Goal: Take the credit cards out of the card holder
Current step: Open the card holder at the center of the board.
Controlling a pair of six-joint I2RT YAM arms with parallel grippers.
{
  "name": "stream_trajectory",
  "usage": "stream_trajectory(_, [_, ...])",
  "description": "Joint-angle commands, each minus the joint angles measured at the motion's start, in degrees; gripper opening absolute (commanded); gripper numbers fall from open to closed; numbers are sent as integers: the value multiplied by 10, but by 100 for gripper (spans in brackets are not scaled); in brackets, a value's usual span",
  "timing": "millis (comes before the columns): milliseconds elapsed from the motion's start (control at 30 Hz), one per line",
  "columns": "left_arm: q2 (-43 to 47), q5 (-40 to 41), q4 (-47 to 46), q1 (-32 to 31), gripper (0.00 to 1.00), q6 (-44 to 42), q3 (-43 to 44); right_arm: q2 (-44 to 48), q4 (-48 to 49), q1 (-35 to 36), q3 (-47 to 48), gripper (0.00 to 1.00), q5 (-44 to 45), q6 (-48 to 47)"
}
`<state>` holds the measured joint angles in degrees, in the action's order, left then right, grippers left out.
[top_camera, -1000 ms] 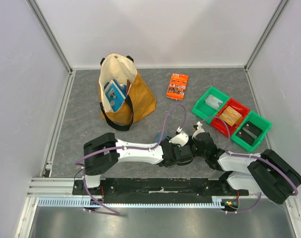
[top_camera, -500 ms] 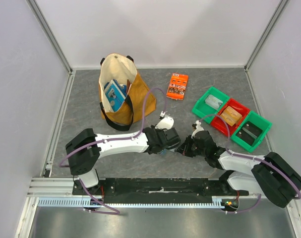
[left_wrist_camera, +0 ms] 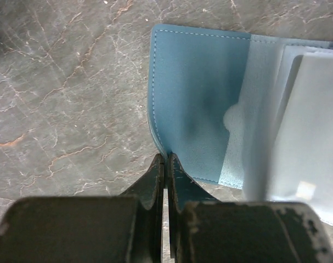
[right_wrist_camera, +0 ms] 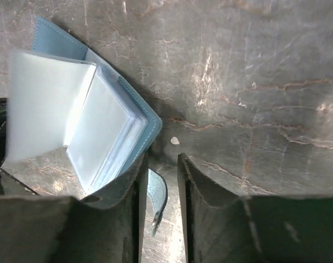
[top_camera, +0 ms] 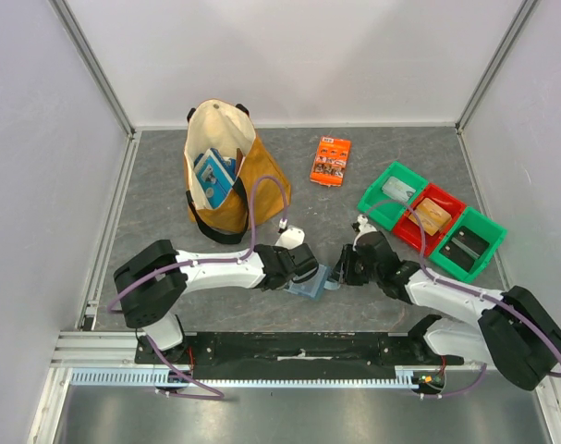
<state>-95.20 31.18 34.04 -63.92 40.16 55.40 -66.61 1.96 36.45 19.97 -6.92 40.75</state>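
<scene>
Spreading step: left gripper [left_wrist_camera: 165,161] clamps the card holder [top_camera: 310,280] at its cover edge — right gripper [right_wrist_camera: 161,159], jaws apart, straddles its tab [right_wrist_camera: 157,200]. Next move likely calls for reaching into the clear pockets [right_wrist_camera: 100,131].

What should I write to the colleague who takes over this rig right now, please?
Left tool: shut, tips at a corner of the card holder, which lies open on the table.
Right tool: open, the closing tab loose between its jaws.
Done: tan-orange card in the red bin, dark card in the rightmost green bin.
To do: the sleeves in view look empty; check the rest.
</scene>
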Motion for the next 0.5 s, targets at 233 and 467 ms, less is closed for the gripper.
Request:
stream_trajectory(233, [25,-43,-42,-3,2,43,-6,31,-130,-2,169,48,16,-98])
stream_trajectory(467, [31,-39,-42,-7,2,52,-7,36,-126,-2,172,48,6,-91])
